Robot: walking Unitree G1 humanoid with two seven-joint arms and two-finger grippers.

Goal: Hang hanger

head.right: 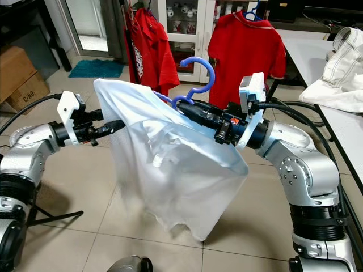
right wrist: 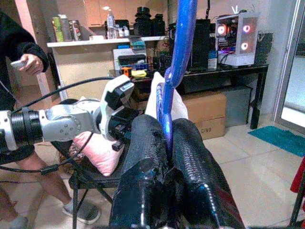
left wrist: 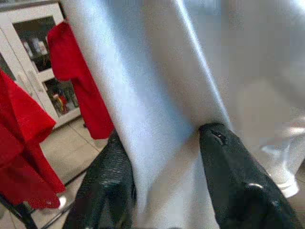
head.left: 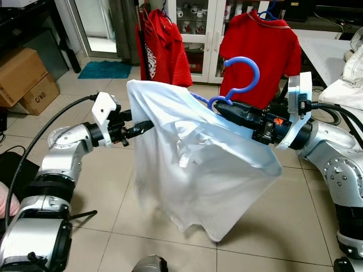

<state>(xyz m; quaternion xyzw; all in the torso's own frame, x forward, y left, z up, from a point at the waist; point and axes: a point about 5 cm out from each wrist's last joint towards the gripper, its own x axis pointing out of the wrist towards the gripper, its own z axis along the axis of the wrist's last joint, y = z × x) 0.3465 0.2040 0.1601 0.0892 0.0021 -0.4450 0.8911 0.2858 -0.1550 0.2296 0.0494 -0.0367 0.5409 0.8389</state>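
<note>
Black fingers of the right hand (head.left: pixel 222 106) were pressed together on the neck of a blue hanger (head.left: pixel 241 76), just below its hook; the right wrist view showed the blue bar clamped between the two fingers (right wrist: pixel 143 157). The hook stood upright above the hand, free in the air and touching nothing. A white shirt (head.left: pixel 193 164) was draped over the hanger and hung down in loose folds well above the tiled floor (head.left: pixel 113 221). The left hand (head.left: pixel 148 126) was held at the shirt's near shoulder edge, level with the right hand; the left wrist view showed its two fingers (left wrist: pixel 228 176) spread, with a fold of the white cloth passing between them. They were not gripping the cloth.

Behind the shirt, two red shirts hung on a rack: one (head.left: pixel 164 48) toward the robot's left, one (head.left: pixel 261 54) toward its right, the latter on a blue hanger of its own. A glass-fronted cabinet (head.left: pixel 198 25) stood behind them. Cardboard boxes (head.left: pixel 25 79) sat on the floor at far left, with a teal mat (head.left: pixel 105 69) beyond. A white surface (head.left: pixel 323 56) at right carried pale folded cloth (head.left: pixel 349 90). In the right wrist view a person (right wrist: pixel 19 52) stood beside a pink cushion (right wrist: pixel 97 152).
</note>
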